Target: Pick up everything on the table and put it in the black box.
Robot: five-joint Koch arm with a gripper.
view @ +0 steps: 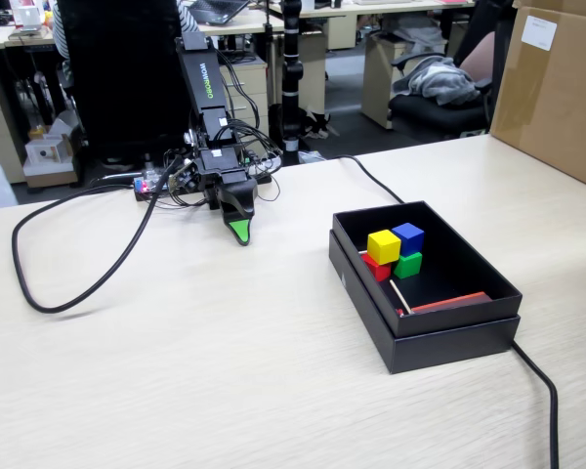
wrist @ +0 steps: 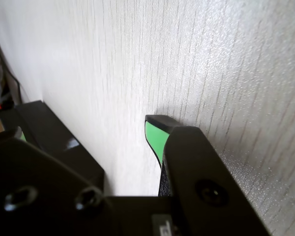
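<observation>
Black box (view: 425,322) sits nearest on the desk (view: 225,371), holding the yellow (view: 383,245), blue (view: 408,236), red (view: 375,267) and green (view: 407,264) cubes bunched together. Well apart, the tool (view: 238,233) hangs empty, tip at the desk; its jaws are parted. White arm lettering is unreadable.

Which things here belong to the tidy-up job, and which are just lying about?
Job: yellow cube, blue cube, red cube, green cube, black box, end effector.
Lying about: cable, carton, chair.

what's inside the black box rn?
Black box holds yellow cube, blue cube, red cube, green cube, white sticks, red strip. Near wall hides floor edge.
</observation>
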